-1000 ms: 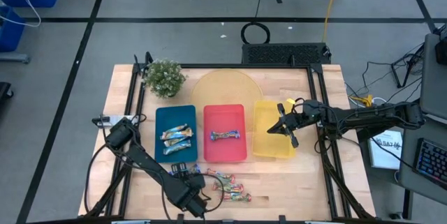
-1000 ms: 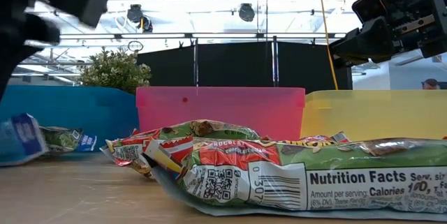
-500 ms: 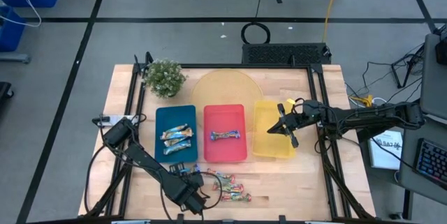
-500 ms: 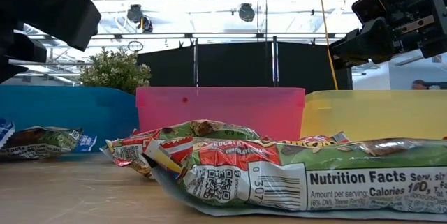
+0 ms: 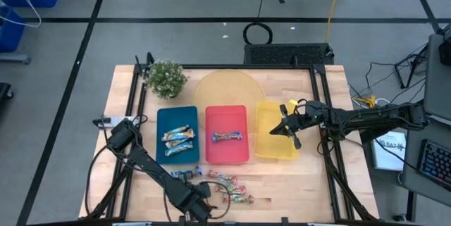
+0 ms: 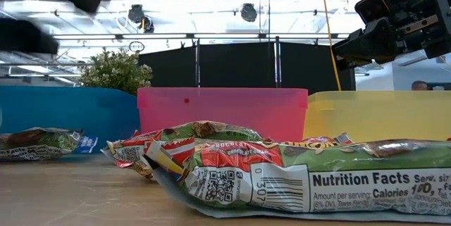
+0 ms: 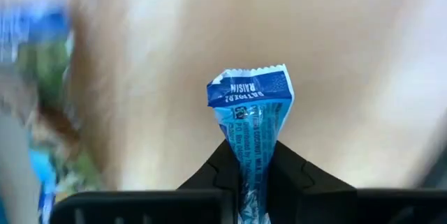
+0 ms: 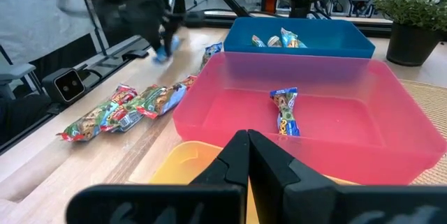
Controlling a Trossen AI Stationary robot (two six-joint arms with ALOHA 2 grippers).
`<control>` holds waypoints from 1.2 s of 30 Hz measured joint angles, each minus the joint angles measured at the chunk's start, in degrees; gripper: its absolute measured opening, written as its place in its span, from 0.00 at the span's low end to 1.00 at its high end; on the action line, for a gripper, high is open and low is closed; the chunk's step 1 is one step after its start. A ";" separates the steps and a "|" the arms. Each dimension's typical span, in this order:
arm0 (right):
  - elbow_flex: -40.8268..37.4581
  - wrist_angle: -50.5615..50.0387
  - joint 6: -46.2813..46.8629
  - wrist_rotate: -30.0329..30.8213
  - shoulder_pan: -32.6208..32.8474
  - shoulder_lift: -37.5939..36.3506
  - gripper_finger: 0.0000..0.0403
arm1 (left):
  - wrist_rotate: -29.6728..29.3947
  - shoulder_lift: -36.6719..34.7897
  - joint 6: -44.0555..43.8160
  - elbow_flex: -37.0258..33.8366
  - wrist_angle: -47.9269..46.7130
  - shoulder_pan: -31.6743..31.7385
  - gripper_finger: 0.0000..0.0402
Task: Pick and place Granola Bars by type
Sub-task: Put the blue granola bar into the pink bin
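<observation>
My left gripper point(image 5: 196, 203) stands near the table's front edge, left of the loose granola bars point(image 5: 229, 189), and is shut on a blue-white bar point(image 7: 250, 112). In the right wrist view that arm is a dark blur with the blue bar point(image 8: 165, 48) below it. Another blue-white bar point(image 5: 184, 174) lies flat on the table before the blue tray point(image 5: 161, 117), which holds several bars point(image 5: 177, 141). One bar point(image 5: 227, 136) lies in the red tray point(image 5: 211, 154). My right gripper point(image 5: 289, 129) hovers shut over the yellow tray point(image 5: 266, 152). My left gripper pinches the blue-white bar between its two fingers point(image 7: 227, 175), on the wrapper a little short of one crimped end point(image 7: 253, 155). The fingers point down from above. The bar sticks out past the fingertips toward the table, its free crimped end point(image 7: 248, 77) farthest from them.
A potted plant point(image 5: 166, 78) stands at the far left and a round wooden board point(image 5: 225, 89) lies behind the trays. The loose bars point(image 6: 282, 170) lie in a heap close to the front edge, right of my left gripper. The yellow tray shows nothing inside.
A second ago the blue-white bar lay at the left of the low view; it has since gone out of that picture to the left, under my left gripper. The bar beside it has stayed flat on the table.
</observation>
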 joint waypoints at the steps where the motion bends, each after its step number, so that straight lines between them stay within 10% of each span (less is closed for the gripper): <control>1: 0.00 0.00 0.00 0.00 0.01 0.00 0.00 | 0.08 -0.04 1.37 1.45 -0.17 0.02 0.10; 17: -0.02 0.31 -0.28 0.00 0.01 0.00 0.00 | -16.84 -0.37 23.68 35.16 -25.49 14.50 0.09; 36: -0.01 0.04 -3.31 0.00 0.00 0.02 0.00 | -6.18 -0.37 41.17 9.65 -1.17 36.32 0.14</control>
